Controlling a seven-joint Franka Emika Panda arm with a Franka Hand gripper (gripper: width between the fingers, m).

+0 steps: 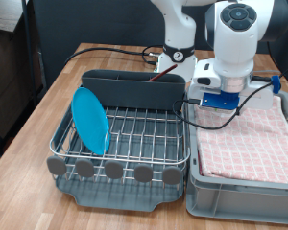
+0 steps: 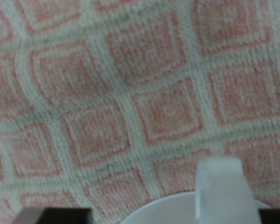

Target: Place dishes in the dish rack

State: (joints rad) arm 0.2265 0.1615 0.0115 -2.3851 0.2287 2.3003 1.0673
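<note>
We see the round flat bright-blue plate standing on edge in the large silver wire dish rack, at the rack's nine o'clock side. A reddish-brown wooden spoon handle seems to poke from the dark grey utensil box at the rack's twelve o'clock edge.

In the wrist view, a small white rounded rim shows at the frame's edge over the pink checked cloth; we judge it to be the white cylindrical cup. It should be light, stiff and rather slippery, best taken across its wall or rim.

The gripper hangs over the grey plastic bin, at the rack's three o'clock, on the wooden desk. One of the fingers appears pale and blurred; we cannot tell how wide they stand.
</note>
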